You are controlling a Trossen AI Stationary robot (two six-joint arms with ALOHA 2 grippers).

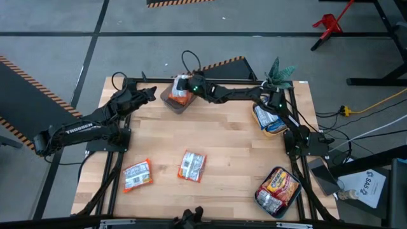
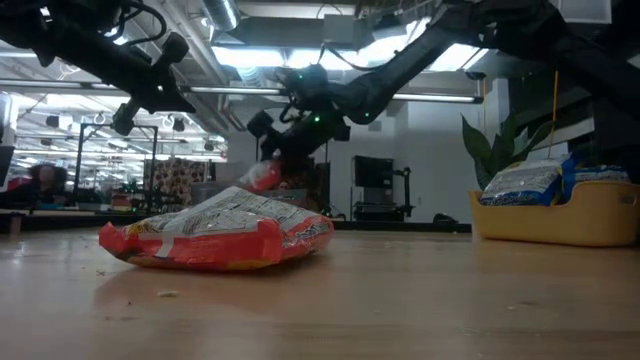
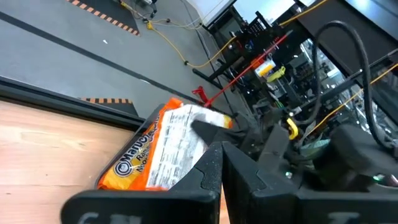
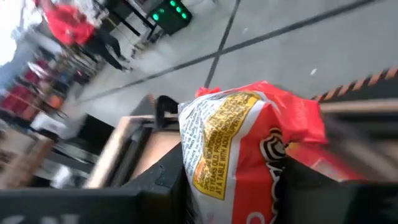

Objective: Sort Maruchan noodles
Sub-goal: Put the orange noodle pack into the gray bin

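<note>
Two Maruchan noodle packets lie flat on the table near its front: both red-orange with a white-silver label on top. A grey container [image 1: 172, 104] at the far edge holds orange packets [image 3: 146, 162]. My right gripper [image 1: 182, 85] [image 4: 236, 193] reaches over that container, shut on a red-orange packet [image 4: 249, 137] [image 2: 262, 178]. My left gripper [image 1: 151, 93] [image 3: 222, 168] hovers shut and empty to the container's left. My right gripper pinches the red-orange packet between its two fingers, at the packet's end [image 4: 208, 180] nearest the wrist. The fingers slant downward, coming from the table's right. The packet juts out beyond the fingertips over the grey container; I cannot tell whether its far end touches anything.
A yellow container [image 1: 280, 129] [image 2: 560, 222] with blue-white packets stands at the right edge beside a small plant [image 1: 278, 71]. A container [image 1: 258, 197] with red and yellow packets sits at the near right. Bare wood lies in the table's middle.
</note>
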